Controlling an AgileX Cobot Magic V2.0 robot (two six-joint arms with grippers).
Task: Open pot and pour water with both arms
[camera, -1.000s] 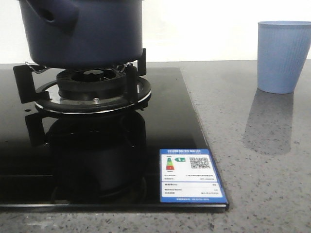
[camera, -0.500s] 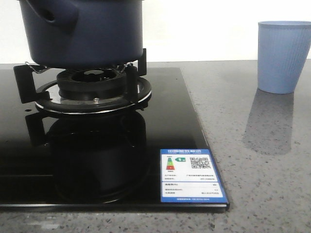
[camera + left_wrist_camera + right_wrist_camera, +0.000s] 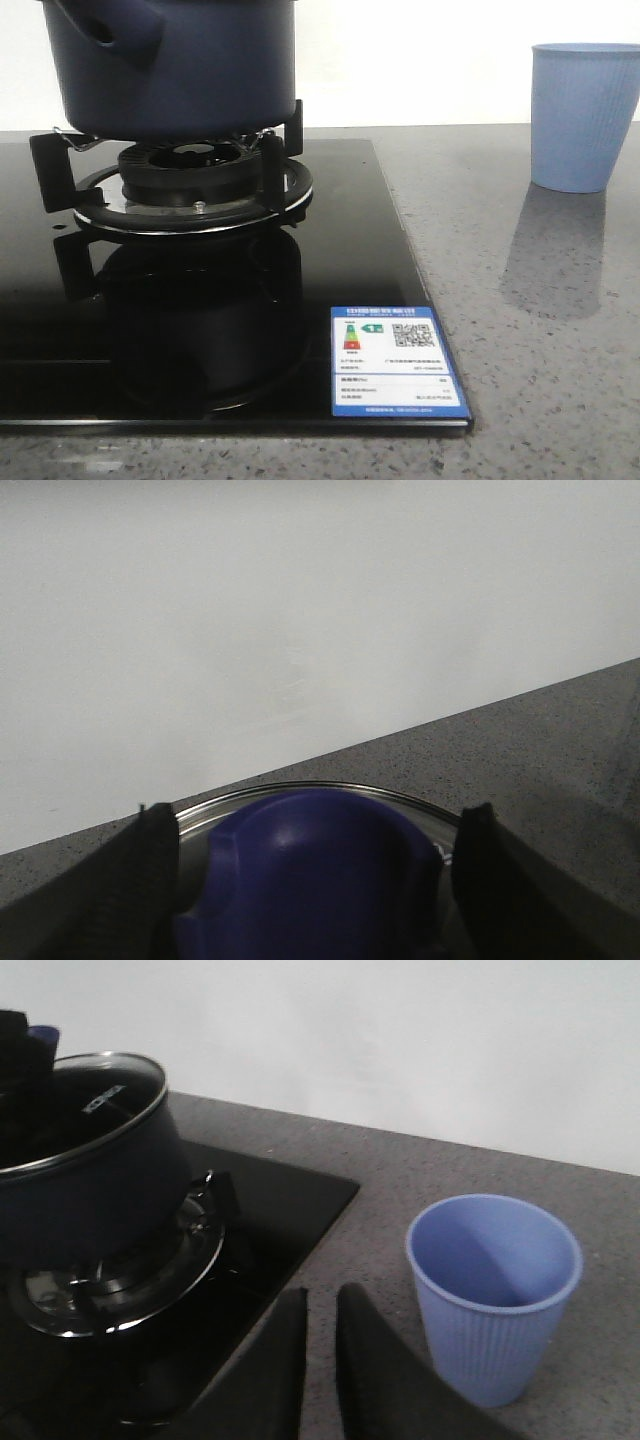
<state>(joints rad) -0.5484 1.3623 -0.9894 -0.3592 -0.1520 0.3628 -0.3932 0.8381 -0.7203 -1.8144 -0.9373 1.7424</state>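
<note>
Bare bench (image 3: pixel 470 200) lies between the pot (image 3: pixel 180 65) and the cup (image 3: pixel 582 115). The cup stands well apart from the stove (image 3: pixel 340 250).

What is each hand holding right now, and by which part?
The left hand straddles the pot lid's blue knob, fingers either side; whether they grip it cannot be told. The right hand holds nothing, fingers nearly closed beside the cup.
</note>
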